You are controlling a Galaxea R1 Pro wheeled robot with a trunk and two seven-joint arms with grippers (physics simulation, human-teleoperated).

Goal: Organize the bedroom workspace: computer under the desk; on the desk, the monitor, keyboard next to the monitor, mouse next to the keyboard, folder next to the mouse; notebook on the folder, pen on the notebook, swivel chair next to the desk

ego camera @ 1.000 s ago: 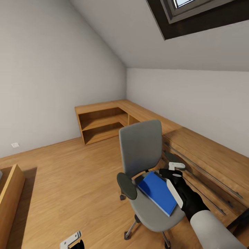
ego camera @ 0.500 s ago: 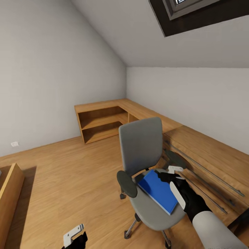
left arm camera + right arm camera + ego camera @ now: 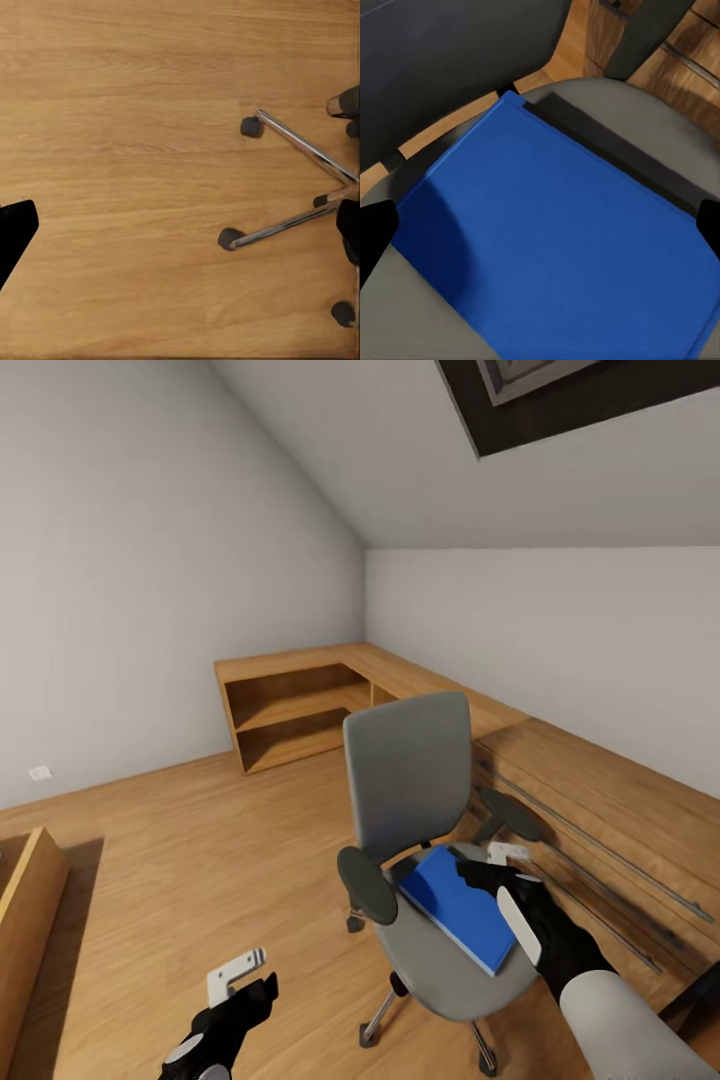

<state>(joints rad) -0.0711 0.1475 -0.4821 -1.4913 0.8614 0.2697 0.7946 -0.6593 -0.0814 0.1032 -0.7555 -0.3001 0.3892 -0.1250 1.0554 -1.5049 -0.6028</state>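
The swivel chair (image 3: 410, 780) stands in the middle of the wooden floor, its grey seat facing me. The blue folder (image 3: 452, 905) lies flat on the seat. My right gripper (image 3: 510, 888) hovers open just over the folder's right edge; in the right wrist view the folder (image 3: 555, 240) spreads between the two black fingertips (image 3: 375, 232) of the right gripper (image 3: 540, 225). My left gripper (image 3: 238, 988) hangs open low over the floor, left of the chair's chrome base (image 3: 300, 187). The desk, computer, monitor, keyboard, mouse, notebook and pen are out of view.
A low wooden shelf unit (image 3: 290, 710) runs along the far wall and joins a long wooden counter (image 3: 600, 810) on the right, close behind the chair. Another wooden piece (image 3: 25, 920) stands at the left edge. Open floor (image 3: 200, 860) lies left of the chair.
My left gripper has risen and moved forward into fuller view. The right gripper has edged slightly further over the folder. The head view has tilted down a little.
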